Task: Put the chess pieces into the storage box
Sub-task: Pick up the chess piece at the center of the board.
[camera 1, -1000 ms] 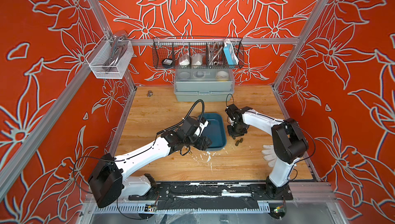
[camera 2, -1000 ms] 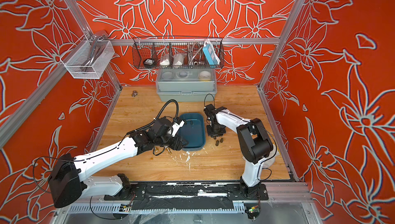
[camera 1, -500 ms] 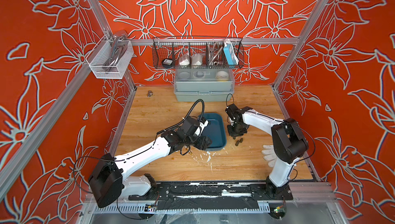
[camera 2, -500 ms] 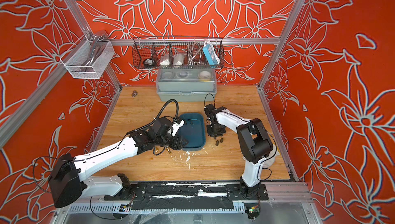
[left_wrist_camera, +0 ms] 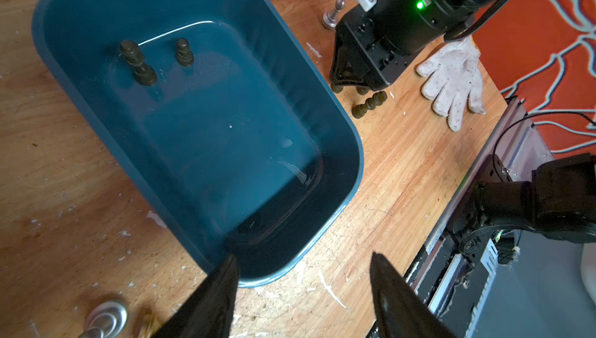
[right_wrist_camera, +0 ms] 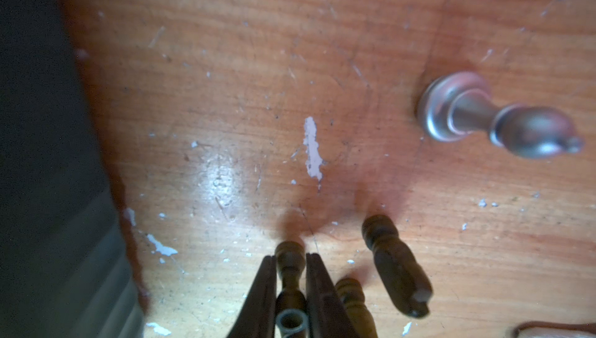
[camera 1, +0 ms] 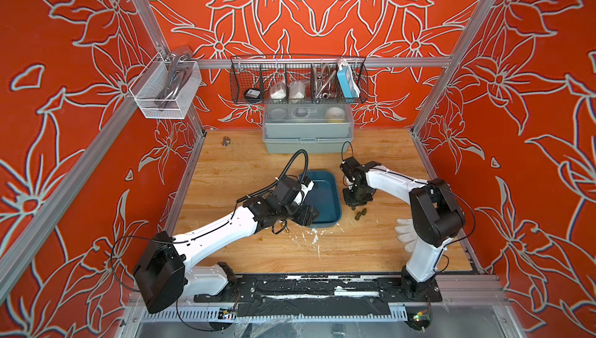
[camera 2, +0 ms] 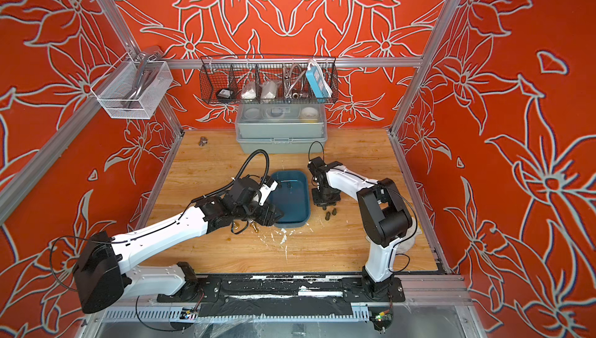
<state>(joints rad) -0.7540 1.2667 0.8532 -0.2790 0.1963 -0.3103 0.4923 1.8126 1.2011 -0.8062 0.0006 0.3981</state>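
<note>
Right gripper (right_wrist_camera: 291, 255) fingers pinch a dark chess piece (right_wrist_camera: 290, 275), its long axis along them, storage box (left_wrist_camera: 338, 159) just beside; left gripper (left_wrist_camera: 303, 257) fingers wide, empty.

Two chess pieces (left_wrist_camera: 138, 63) stand inside the storage box (left_wrist_camera: 283, 71).

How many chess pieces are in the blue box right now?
2. A longer dark piece and a shorter dark piece sit side by side at the far end of the blue box, away from the left gripper. None looks hidden.
</note>
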